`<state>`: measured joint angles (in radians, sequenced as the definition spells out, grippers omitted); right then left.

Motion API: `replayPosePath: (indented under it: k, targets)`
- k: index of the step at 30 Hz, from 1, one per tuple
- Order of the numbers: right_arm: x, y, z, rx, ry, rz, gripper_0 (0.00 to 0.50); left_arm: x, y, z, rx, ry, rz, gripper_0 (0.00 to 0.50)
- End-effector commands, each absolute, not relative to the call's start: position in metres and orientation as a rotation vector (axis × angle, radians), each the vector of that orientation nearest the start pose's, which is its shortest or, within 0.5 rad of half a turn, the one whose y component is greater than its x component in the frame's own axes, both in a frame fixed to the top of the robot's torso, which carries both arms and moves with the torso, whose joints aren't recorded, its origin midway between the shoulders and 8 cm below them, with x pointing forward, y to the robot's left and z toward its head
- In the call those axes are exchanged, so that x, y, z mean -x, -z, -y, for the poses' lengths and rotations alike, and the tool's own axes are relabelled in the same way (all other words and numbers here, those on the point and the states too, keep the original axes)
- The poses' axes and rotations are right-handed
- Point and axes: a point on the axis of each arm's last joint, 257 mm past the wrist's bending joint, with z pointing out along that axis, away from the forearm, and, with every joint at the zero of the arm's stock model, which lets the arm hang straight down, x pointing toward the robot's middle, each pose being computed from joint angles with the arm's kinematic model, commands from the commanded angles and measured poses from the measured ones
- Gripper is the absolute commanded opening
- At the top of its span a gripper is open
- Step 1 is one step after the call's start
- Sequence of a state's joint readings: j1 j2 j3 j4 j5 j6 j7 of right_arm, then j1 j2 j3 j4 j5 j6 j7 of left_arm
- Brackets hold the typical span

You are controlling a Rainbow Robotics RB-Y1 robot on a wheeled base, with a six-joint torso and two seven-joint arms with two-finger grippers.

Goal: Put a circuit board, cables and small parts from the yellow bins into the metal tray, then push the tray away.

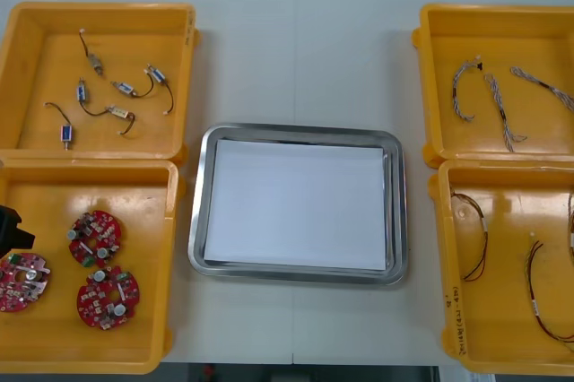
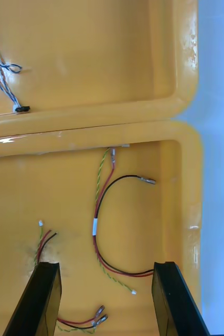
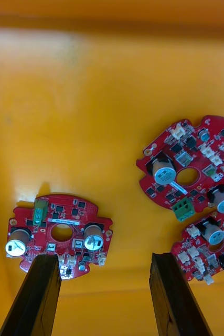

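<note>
My left gripper (image 3: 102, 257) is open above the near left yellow bin (image 1: 90, 169), which holds three round red circuit boards. One board (image 3: 59, 236) lies just ahead of one finger (image 3: 41, 283), and two more (image 3: 190, 163) (image 3: 211, 247) lie off to the other side. A black part of my left arm (image 1: 11, 231) juts in at the bin's outer edge, beside the outermost board (image 1: 22, 280). My right gripper (image 2: 105, 265) is open over the near right bin (image 2: 188, 210), with a red, black and yellow cable (image 2: 104, 210) lying ahead of its fingers.
The metal tray (image 1: 199, 221), white inside, sits at the table's middle between the bins. The far left bin (image 1: 99, 9) holds several small metal parts (image 1: 126, 88). The far right bin (image 1: 493, 11) holds twisted blue and white cables (image 1: 491, 95).
</note>
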<state>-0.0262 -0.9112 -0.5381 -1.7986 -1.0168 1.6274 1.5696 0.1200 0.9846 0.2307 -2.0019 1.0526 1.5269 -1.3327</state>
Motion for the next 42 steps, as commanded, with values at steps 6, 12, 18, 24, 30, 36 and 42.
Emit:
replayPosePath:
  k: [6, 12, 18, 24, 30, 36, 42]
  targets:
    - [-0.385, 0.206, 0.504, -0.074, 0.016, -2.657, 0.5, -0.329, 0.264, -0.425, -0.198, -0.016, -2.782, 0.5]
    - [-0.382, 0.233, 0.5, -0.04, 0.041, -2.67, 0.5, -0.33, 0.275, -0.423, -0.207, -0.009, -2.755, 0.5]
    - [-0.377, 0.252, 0.503, -0.043, 0.054, -2.682, 0.5, -0.329, 0.282, -0.423, -0.209, -0.011, -2.745, 0.5]
    - [-0.381, 0.27, 0.506, -0.064, 0.042, -2.675, 0.5, -0.326, 0.292, -0.418, -0.224, -0.01, -2.75, 0.5]
    - [-0.383, 0.279, 0.504, -0.075, 0.03, -2.669, 0.5, -0.327, 0.302, -0.418, -0.223, -0.007, -2.74, 0.5]
    - [-0.383, 0.296, 0.495, -0.08, 0.017, -2.658, 0.5, -0.327, 0.313, -0.418, -0.226, -0.008, -2.736, 0.5]
    - [-0.381, 0.304, 0.491, -0.088, 0.007, -2.658, 0.5, -0.321, 0.317, -0.422, -0.227, -0.021, -2.747, 0.5]
